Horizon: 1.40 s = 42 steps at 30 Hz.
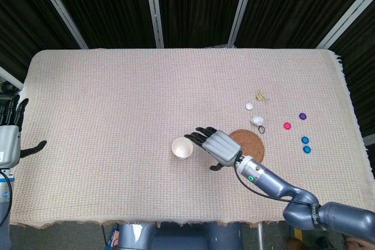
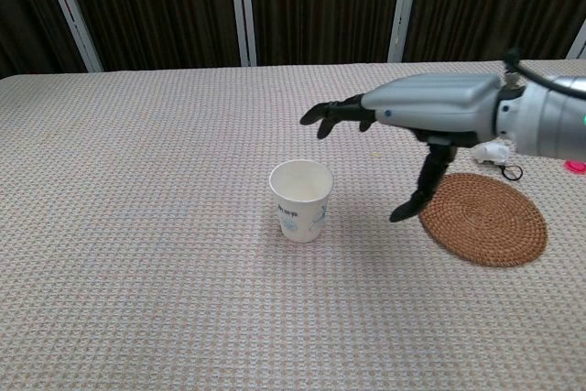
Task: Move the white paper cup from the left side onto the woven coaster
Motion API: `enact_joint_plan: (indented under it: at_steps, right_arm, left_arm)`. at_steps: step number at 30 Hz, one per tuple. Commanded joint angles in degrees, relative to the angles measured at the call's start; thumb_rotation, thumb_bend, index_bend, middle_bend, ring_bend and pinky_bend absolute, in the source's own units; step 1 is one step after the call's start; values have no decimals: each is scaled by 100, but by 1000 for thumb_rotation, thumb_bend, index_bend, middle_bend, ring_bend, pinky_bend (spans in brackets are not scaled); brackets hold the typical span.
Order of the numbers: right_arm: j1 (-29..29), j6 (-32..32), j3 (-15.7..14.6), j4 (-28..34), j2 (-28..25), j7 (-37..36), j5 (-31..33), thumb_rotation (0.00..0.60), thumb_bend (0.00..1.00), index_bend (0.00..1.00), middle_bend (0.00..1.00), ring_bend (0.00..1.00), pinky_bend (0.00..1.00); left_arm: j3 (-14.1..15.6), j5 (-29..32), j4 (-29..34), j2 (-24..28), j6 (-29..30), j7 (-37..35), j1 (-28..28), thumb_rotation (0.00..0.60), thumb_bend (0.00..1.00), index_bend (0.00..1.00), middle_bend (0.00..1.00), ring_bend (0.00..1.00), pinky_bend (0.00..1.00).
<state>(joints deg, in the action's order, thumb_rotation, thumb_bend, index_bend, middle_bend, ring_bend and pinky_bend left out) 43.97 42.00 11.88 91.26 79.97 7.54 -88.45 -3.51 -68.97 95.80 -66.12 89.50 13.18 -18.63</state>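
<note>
You see a white cup [image 2: 300, 200] with a pale blue print, a brown woven coaster [image 2: 482, 219], a beige waffle-weave cloth [image 1: 117, 98], silver hands with black fingers, right [image 1: 215, 145] and left [image 1: 8, 136], and pink [image 1: 287, 126], purple [image 1: 302, 116] and blue [image 1: 305, 140] caps.

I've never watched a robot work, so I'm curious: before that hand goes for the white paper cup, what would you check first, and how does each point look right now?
1. White paper cup upright, mouth open: ok.
2. Right hand free, fingers apart, holding nothing: ok.
3. Right hand beside the cup, ready to close on it: not ok; in the chest view its fingertips hover above and behind the rim, not touching.
4. Round brown woven coaster bare on top: ok, though the arm crosses part of it in the head view.
5. Small white item and black ring off the coaster: ok, close to its far edge.
6. Left hand out of the way: ok, at the table's left edge.
</note>
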Motion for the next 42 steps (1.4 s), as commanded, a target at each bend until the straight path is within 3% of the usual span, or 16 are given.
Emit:
enact_joint_plan:
  at_steps: [1,7,11,14,18,21,26,32,35,42]
  right_arm:
    - [392,-281,162,-366,589,485,356,600,0,0,127,88,209]
    - [750,-391,150,-791,1098,1315,703,600,0,0,127,83,208]
    - [828,-389,135,-918,1261,1501,950,600,1,0,138,97,209]
    - [870,-339,123,-1008,1355,1592,1090,600,25,27,211,184,231]
    - [882,-237,88,-1091,1443,1616,1228,600,81,150,372,332,245]
    - [877,-150,63,-1117,1493,1604,1302,600,116,218,415,361,245]
    - [864,-21,28,-1089,1472,1588,1332,600,121,240,422,363,246]
    - [793,249,83,-806,1135,1527,1286,600,121,240,422,363,247]
    - [656,412,102,-531,668,1561,1298,600,130,238,422,362,251]
    - [163,493,-300,164,-514,1579,1493,600,157,239,422,358,261]
  left_arm:
    - [-46,-4,-20,11,-40,-34,46,600,0,0,0,0,0]
    - [-165,-111,-88,-9,-38,-99,120,600,0,0,0,0,0]
    - [-207,-159,-137,-51,-79,-108,143,600,0,0,0,0,0]
    - [-237,-179,-156,-62,-135,-96,152,600,0,0,0,0,0]
    - [-283,-175,-150,-63,-206,-73,169,600,0,0,0,0,0]
    - [-311,-178,-146,-64,-252,-53,181,600,0,0,0,0,0]
    - [-337,-199,-119,-53,-301,-39,205,600,0,0,0,0,0]
    - [-379,-206,-106,-45,-368,-35,225,600,0,0,0,0,0]
    - [-379,-206,-104,-50,-439,-23,220,600,0,0,0,0,0]
    - [-363,-326,-5,-45,-473,76,248,600,0,0,0,0,0]
